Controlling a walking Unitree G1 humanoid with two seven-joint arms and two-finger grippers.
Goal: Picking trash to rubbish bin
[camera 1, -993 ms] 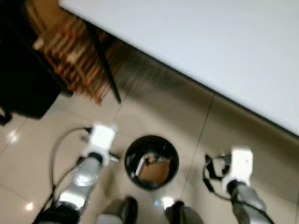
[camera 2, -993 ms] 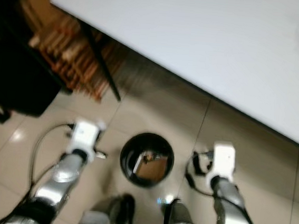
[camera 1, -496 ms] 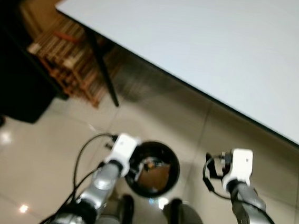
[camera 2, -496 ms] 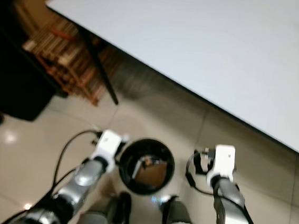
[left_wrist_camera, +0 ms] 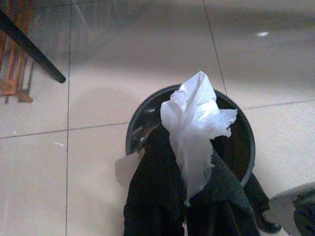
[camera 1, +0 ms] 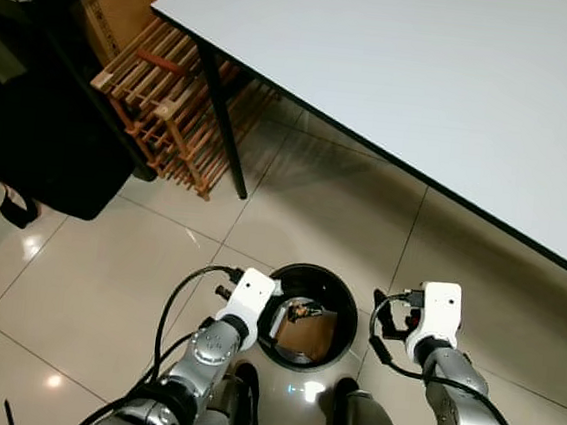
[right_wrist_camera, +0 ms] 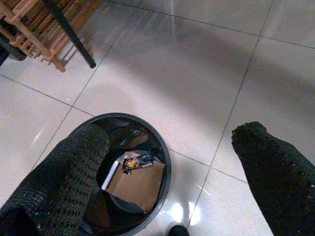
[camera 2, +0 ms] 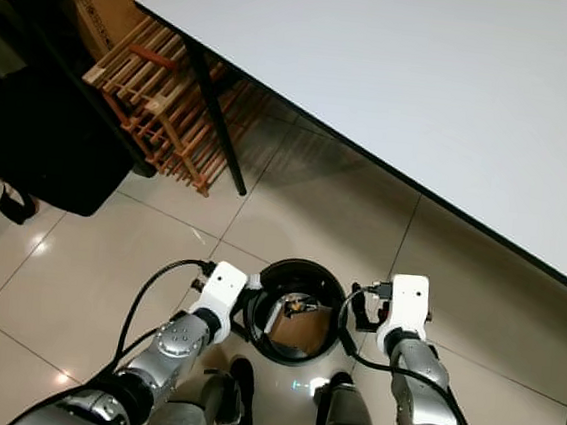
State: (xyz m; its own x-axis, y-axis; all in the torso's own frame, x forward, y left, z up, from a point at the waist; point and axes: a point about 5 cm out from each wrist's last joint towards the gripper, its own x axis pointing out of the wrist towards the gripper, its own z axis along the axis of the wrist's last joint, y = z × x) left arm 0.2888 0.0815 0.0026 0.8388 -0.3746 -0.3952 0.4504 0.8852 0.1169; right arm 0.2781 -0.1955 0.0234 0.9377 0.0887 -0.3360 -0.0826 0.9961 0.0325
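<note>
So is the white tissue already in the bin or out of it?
Out: the left tool holds the crumpled tissue above the bin.

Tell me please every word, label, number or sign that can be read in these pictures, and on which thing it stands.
No readable text in any view.
Cardboard box beside the wooden rack: a faint dark marking on its side, too small to read.
Cardboard piece inside the rubbish bin: plain, no print visible.
White tissue held by the left gripper above the bin: blank.
White table: no marks.
</note>
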